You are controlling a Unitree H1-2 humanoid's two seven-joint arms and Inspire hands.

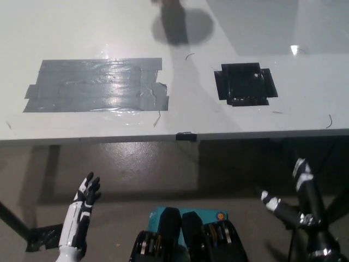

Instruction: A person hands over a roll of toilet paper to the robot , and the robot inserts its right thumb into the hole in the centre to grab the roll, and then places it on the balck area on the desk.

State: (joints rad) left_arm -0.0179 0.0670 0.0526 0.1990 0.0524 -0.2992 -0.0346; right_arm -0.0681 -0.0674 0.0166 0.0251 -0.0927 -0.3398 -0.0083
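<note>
No toilet paper roll shows in the head view. A black taped area (244, 83) lies on the white desk (218, 33) at the right. My black right hand (297, 202) hangs below the desk's front edge at the lower right, fingers spread apart and holding nothing. My white left hand (83, 204) rests at the lower left, also below the desk edge, with its fingers apart and empty. A dark blurred shape (177, 22) and its shadow show at the desk's far edge; what it is cannot be told.
A large patch of grey tape (98, 84) covers the left part of the desk. A small black clip (186, 135) sits on the desk's front edge. Desk legs and bare floor (163, 174) lie below the desk.
</note>
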